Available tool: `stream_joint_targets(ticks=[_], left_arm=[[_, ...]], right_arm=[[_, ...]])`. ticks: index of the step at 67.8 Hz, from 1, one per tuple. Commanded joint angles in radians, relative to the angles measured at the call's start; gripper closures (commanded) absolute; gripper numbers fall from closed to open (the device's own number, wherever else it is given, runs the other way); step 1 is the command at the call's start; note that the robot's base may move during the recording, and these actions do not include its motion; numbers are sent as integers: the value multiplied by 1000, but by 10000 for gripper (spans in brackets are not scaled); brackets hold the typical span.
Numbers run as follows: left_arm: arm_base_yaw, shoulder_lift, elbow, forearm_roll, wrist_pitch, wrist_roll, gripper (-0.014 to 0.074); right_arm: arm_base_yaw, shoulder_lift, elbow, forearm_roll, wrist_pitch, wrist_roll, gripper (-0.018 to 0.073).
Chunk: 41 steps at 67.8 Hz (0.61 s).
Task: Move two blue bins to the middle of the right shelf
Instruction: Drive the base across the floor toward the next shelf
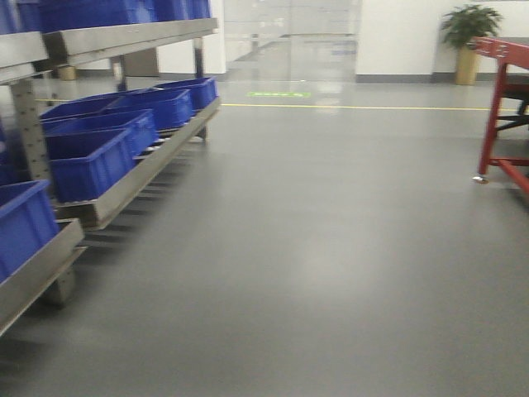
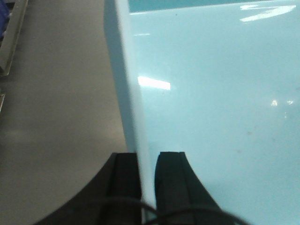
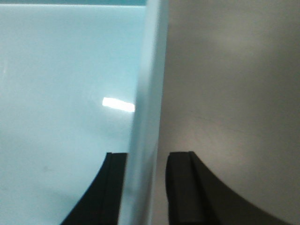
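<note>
Lining the left side, a steel rack [image 1: 124, 186] holds dark blue crates [image 1: 91, 157]. Its front rail edges a wide stretch of grey floor [image 1: 331, 248] that runs across to a red cart [image 1: 504, 116] at the right (a potted plant [image 1: 469, 29] stands beyond). On the pale blue bin [image 2: 211, 117], the left gripper [image 2: 147, 157] clamps the left wall, one finger outside and one inside. The right gripper [image 3: 146, 157] pinches the opposite wall likewise, and the bin hangs between them over the floor.
</note>
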Motion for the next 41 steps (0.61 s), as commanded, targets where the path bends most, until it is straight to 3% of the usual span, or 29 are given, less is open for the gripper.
stream_joint_targets(ticks=[1, 41], left_arm=[[-11, -24, -14, -100, -4, 13, 707], [-11, -24, -14, -100, -4, 13, 707]], right_arm=[[-6, 3, -4, -22, -95, 32, 712], [-6, 3, -4, -22, -95, 32, 712]])
